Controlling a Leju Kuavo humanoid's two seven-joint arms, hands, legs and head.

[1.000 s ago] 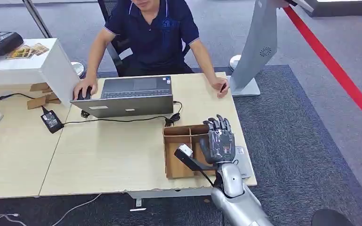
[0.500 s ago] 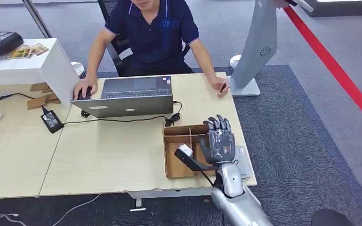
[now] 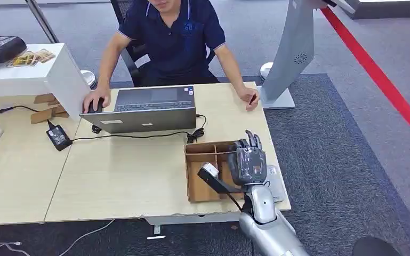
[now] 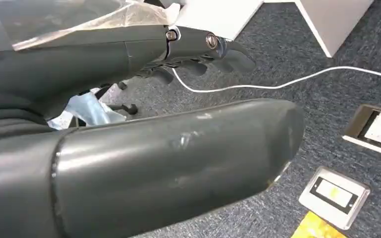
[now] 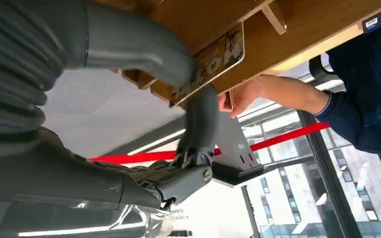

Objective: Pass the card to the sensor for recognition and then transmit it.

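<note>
My right hand [image 3: 249, 161] hangs over the right half of a divided cardboard box [image 3: 200, 189] at the table's front right corner. In the right wrist view a patterned card [image 5: 210, 62] is pinched between the thick thumb [image 5: 138, 49] and a dark finger [image 5: 200, 124], close against the box's wooden partitions [image 5: 287, 20]. From the head view the hand hides the card. A flat grey pad [image 3: 276, 184] lies on the table just right of the box. My left hand [image 4: 143, 163] hangs over grey carpet, fingers [image 4: 203, 47] stretched out and holding nothing.
A person sits across the table at a grey laptop [image 3: 144, 109], one hand [image 3: 248, 98] resting near a tall grey stand [image 3: 293, 53]. A cable and a power brick [image 3: 58, 137] lie on the left. The table edge runs right beside my hand.
My right hand's fingers have curled in a little over the box. Arm, box and person have stayed where they were.
</note>
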